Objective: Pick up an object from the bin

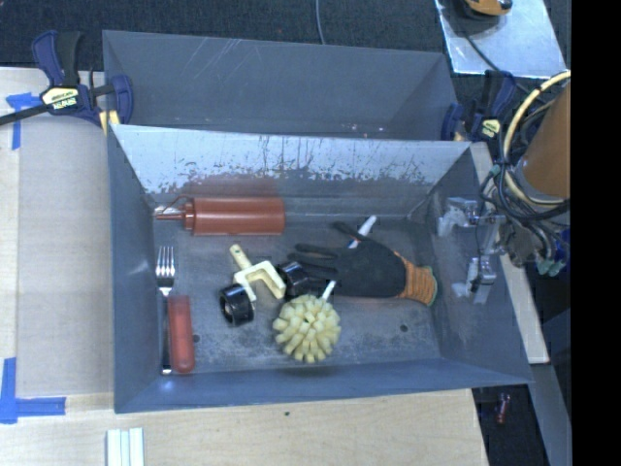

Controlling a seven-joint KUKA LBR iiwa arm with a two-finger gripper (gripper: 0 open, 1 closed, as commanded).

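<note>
**A:** What lies at the left side of the bin (pixel 136 260)?

**B:** A metal fork (pixel 166 265) with a red handle. It lies flat on the floor along the left wall, with the tines toward the far side. Beyond it, at the far left, there is a reddish-brown plastic bottle (pixel 231 216) on its side. It is a smooth cylinder, and its narrow neck points left.

**A:** And in the middle?

**B:** There is a cream plastic piece (pixel 258 276) of angular shape, and a short black cylinder (pixel 235 304) touches it on the near left. Just to the right, and nearer, sits a pale yellow ball (pixel 307 329). It is round and covered all over with blunt knobs.

**A:** What comes next, to the right?

**B:** A black glove (pixel 374 272), soft and matte, lies flat with its tips pointing left. Its right end is a tan ribbed cuff (pixel 420 284).

**A:** Where are the jaws, and how do they stand?

**B:** They hang over the sloped right wall of the bin, near the cuff but apart from it. They are of bare metal and released, the two sides well apart, with nothing between them. The glove is the nearest thing to them. Behind them the arm (pixel 529 192) carries a bundle of cables.
</note>
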